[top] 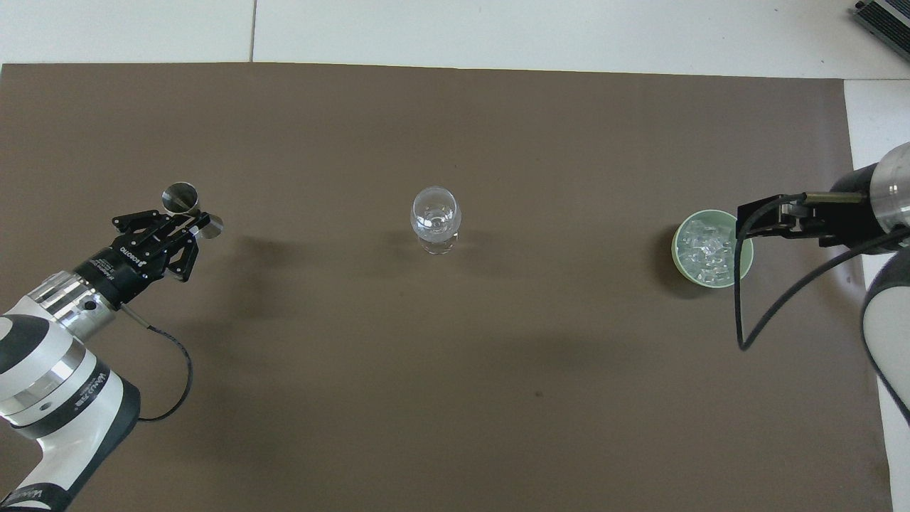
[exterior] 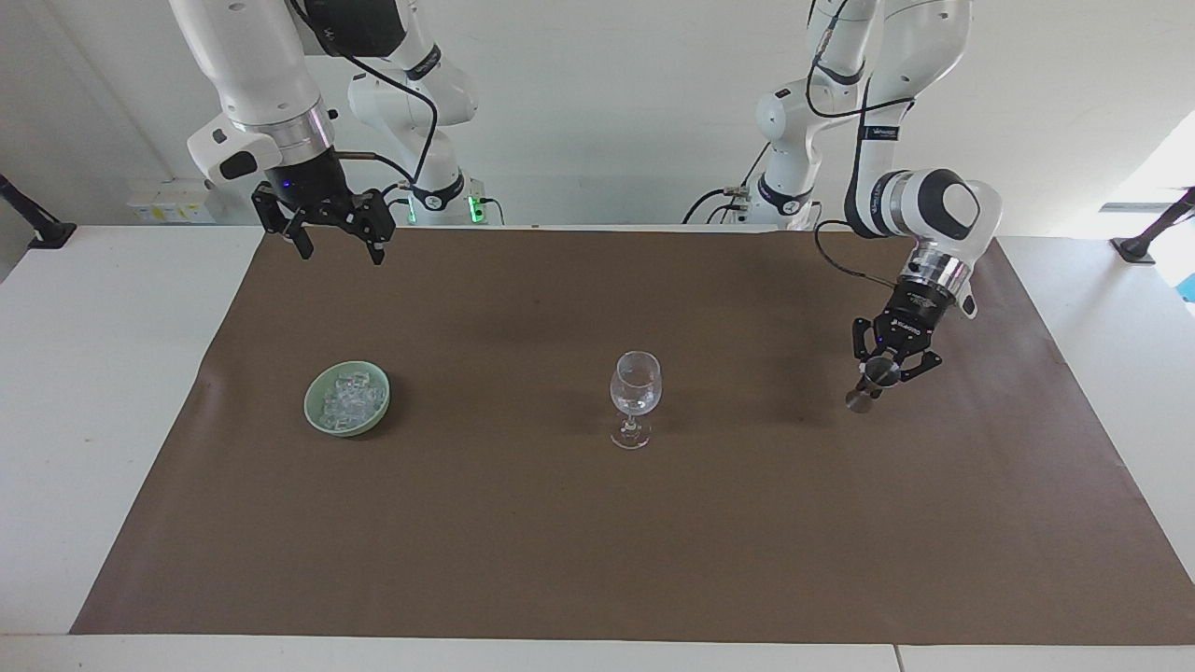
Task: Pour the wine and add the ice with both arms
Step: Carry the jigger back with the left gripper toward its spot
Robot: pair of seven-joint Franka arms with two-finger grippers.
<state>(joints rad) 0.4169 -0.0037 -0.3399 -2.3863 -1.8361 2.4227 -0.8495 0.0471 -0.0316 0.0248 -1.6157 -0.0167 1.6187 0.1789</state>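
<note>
Setting down: the metal measuring cup (exterior: 864, 387) is being held by the left gripper (exterior: 882, 373), fingers clamped on its waist, above the brown mat (exterior: 597, 560) toward the left arm's end of the table; its base is not touching the mat.
Step in hand: the pouring part is being judged as done, since clear liquid is showing in the wine glass (exterior: 635, 397) and the cup is being kept well apart from it.
Next move: the cup is being judged ready for release; an upright base on the mat is being called for before the fingers part.
Right gripper (exterior: 324, 229): it is being held high over the bowl's side of the mat, fingers apart and holding nothing; this arm is waiting.
Ice (top: 707, 249): it is lying heaped in a green bowl (exterior: 313, 411) toward the right arm's end of the table, well apart from the glass.
Following step: a cube is being judged as the right gripper's job, with a descent into the bowl and a carry to the glass.
Obstructions: nothing is being seen between bowl and glass; the thin stem is being judged easy to knock over.
</note>
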